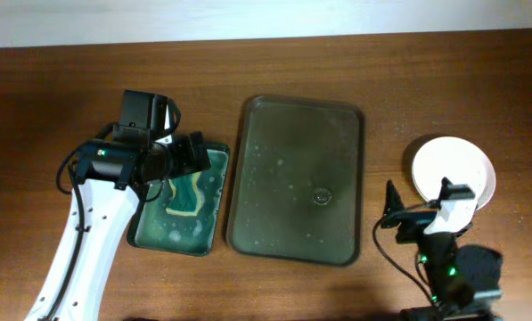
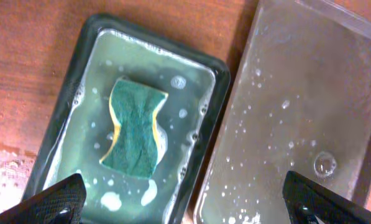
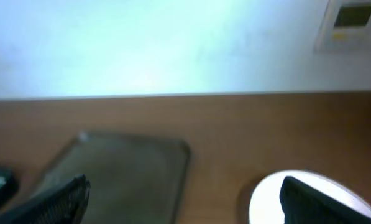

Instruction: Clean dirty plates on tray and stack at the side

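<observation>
A large wet dark tray (image 1: pixel 297 183) lies mid-table with no plate on it; it also shows in the left wrist view (image 2: pixel 309 106) and the right wrist view (image 3: pixel 120 168). A white plate (image 1: pixel 437 162) sits on the table at the right, also low in the right wrist view (image 3: pixel 269 202). A green and yellow sponge (image 2: pixel 134 127) lies in soapy water in a small dark basin (image 1: pixel 150 236). My left gripper (image 2: pixel 184 202) is open and empty above the basin's right rim. My right gripper (image 3: pixel 184 202) is open and empty, held near the plate's front edge.
The brown table's far edge meets a pale wall at the back. Soap bubbles and water drops cover the tray's surface. Bare wood lies between the tray and the plate.
</observation>
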Robot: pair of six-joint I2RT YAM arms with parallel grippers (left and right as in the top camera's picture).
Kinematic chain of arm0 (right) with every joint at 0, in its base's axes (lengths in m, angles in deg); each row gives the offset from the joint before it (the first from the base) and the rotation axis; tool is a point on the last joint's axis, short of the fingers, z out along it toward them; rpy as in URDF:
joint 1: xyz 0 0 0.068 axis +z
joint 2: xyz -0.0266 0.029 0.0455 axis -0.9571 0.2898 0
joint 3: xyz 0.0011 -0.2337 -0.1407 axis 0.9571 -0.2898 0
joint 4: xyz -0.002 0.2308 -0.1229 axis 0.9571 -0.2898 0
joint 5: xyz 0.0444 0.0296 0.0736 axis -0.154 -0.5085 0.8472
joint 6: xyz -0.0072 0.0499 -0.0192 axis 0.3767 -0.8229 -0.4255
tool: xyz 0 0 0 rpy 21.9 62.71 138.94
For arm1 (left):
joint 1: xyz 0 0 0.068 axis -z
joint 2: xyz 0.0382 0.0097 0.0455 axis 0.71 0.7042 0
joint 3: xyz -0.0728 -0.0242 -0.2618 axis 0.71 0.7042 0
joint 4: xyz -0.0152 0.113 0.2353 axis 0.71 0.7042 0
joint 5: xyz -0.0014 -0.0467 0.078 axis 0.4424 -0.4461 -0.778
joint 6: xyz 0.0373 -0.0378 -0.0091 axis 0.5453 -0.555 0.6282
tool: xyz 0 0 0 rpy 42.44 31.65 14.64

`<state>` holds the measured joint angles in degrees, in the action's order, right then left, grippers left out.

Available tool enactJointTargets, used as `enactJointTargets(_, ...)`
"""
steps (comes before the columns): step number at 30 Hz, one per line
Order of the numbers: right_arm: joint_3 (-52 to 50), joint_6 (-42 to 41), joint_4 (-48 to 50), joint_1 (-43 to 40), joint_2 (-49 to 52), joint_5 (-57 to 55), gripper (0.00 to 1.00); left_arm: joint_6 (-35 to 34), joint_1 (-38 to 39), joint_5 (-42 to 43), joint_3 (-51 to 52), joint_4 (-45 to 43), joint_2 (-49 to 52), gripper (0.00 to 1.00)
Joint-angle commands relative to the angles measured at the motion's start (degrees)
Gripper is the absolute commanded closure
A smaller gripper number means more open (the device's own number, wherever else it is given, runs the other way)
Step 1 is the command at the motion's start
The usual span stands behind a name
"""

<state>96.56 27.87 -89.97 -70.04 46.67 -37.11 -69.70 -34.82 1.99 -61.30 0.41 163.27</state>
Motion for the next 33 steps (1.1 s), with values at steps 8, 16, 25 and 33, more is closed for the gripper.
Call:
enactJointTargets(8, -21.11, 0.22, 15.65, -0.17, -14.25, 3.13, 0.02, 0.09, -0.26, 0.42, -0.94, -0.07, -0.20, 0.01)
enactJointTargets(16, -21.11, 0.22, 10.69, -0.20, -13.99, 3.10, 0.02, 0.09, -0.26, 0.42, -0.94, -0.07, -0.20, 0.01)
enactJointTargets(25, -21.11, 0.22, 10.69, -0.20, -13.99, 3.10, 0.02, 0.07, -0.09, -7.45, 0.87, -0.04, -5.57, 0.00)
enactJointTargets(33, -21.11, 0.22, 10.69, -0.20, -13.99, 3.10, 0.02, 7.02, -1.14, -11.26, 32.85, -37.68, -39.47, 0.01)
